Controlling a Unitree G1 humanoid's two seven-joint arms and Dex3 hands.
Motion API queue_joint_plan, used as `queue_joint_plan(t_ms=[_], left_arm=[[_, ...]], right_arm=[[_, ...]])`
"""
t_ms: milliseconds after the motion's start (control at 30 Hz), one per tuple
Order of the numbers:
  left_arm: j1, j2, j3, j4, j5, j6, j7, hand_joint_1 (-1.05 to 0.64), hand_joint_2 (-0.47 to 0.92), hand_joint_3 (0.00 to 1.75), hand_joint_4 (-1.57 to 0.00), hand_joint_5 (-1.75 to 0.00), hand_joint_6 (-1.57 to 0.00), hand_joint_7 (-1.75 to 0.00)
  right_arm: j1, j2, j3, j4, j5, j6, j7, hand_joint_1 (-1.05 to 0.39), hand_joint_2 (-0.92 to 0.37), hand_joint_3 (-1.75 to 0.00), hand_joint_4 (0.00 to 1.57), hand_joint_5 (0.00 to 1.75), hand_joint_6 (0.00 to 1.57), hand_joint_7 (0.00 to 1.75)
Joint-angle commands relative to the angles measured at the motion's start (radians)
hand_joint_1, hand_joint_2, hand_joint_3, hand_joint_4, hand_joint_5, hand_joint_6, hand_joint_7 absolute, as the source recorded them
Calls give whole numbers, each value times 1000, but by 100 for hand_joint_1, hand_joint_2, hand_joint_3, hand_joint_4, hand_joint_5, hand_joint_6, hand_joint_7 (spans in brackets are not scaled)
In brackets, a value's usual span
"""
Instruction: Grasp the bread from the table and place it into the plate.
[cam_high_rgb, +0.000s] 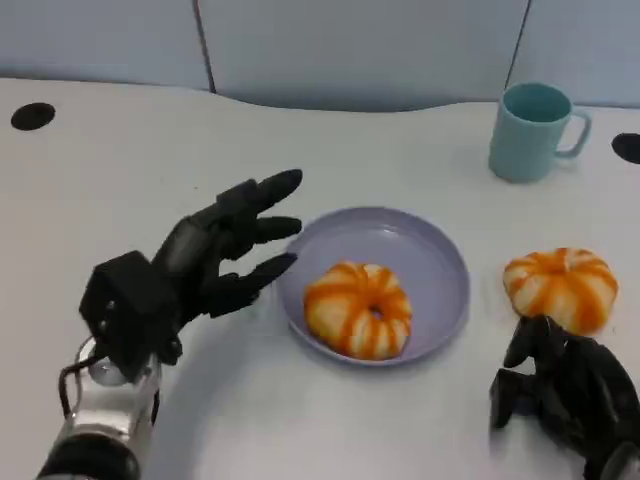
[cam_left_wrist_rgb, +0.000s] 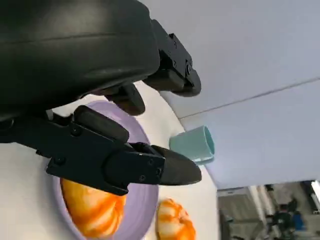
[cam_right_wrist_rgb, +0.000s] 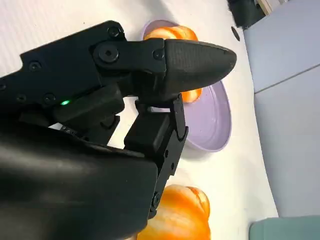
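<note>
Two breads were seen in the head view: one bread in the plate, lying toward the near rim of the purple plate, and a second bread on the table, well right of the plate. The left hand was held at the plate's left rim, fingers spread, nothing gripped. The right hand was placed just in front of the second bread, near the table's front edge; its fingers looked partly curled and whether they were apart could not be told there. A teal mug was noted at the far right, well apart from both breads.

In the left wrist view the left hand was shown with fingers apart over the plate edge, empty; both breads and the mug were visible beyond.

In the right wrist view the right hand was shown with fingers curled in and nothing between them; the table bread lay just beside it.

Risks judged: the bread could be pushed sideways if the fingers were closed off-centre, and it could be dropped onto the bread already lying in the plate. Free plate area was left at the far side. Open table was available between the second bread and the plate for the transfer; the mug was judged out of the path.
</note>
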Motion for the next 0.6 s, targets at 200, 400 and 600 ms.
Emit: queue_joint_plan(t_ms=[200, 400, 600], left_arm=[[291, -75, 95, -414, -300, 462, -87, -62, 92, 37, -59, -108, -74, -31], [389, -78, 99, -564, -263, 612, 14, -62, 92, 47, -65, -167, -50, -143], [457, -75, 87, -642, -218, 688, 87, -58, 92, 50, -83, -175, -59, -171]], right_arm=[[19, -16, -3, 11, -5, 28, -1, -45, -92, -51, 119, 146, 110, 138], [16, -14, -2, 17, -5, 27, 0, -44, -92, -51, 121, 144, 111, 137], [17, -11, -5, 18, 0, 27, 0, -43, -92, -51, 121, 143, 110, 136]])
